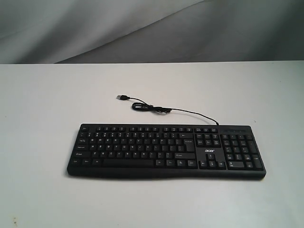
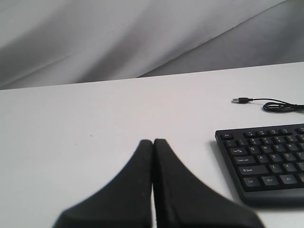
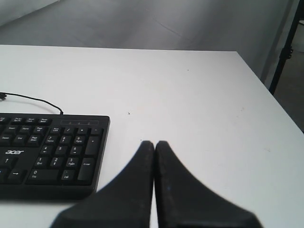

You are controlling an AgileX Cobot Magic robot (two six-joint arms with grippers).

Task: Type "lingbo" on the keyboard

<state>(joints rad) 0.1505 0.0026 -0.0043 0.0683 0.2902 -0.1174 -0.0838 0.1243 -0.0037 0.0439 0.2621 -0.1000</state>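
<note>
The black keyboard (image 1: 166, 151) lies flat on the white table, number pad to the right, with a small white logo above the arrow keys. Its thin cable (image 1: 156, 108) curls behind it and ends in a loose USB plug (image 1: 121, 97). Neither arm shows in the exterior view. In the left wrist view my left gripper (image 2: 153, 141) is shut and empty, hovering over bare table beside the keyboard's (image 2: 268, 159) Esc-side end. In the right wrist view my right gripper (image 3: 154, 143) is shut and empty, just beside the number-pad end of the keyboard (image 3: 52, 154).
The white table (image 1: 47, 104) stretches around the keyboard, with a grey cloth backdrop (image 1: 142, 28) behind it. The right wrist view shows the table's side edge (image 3: 266, 90) and a dark stand leg (image 3: 285, 47) beyond it.
</note>
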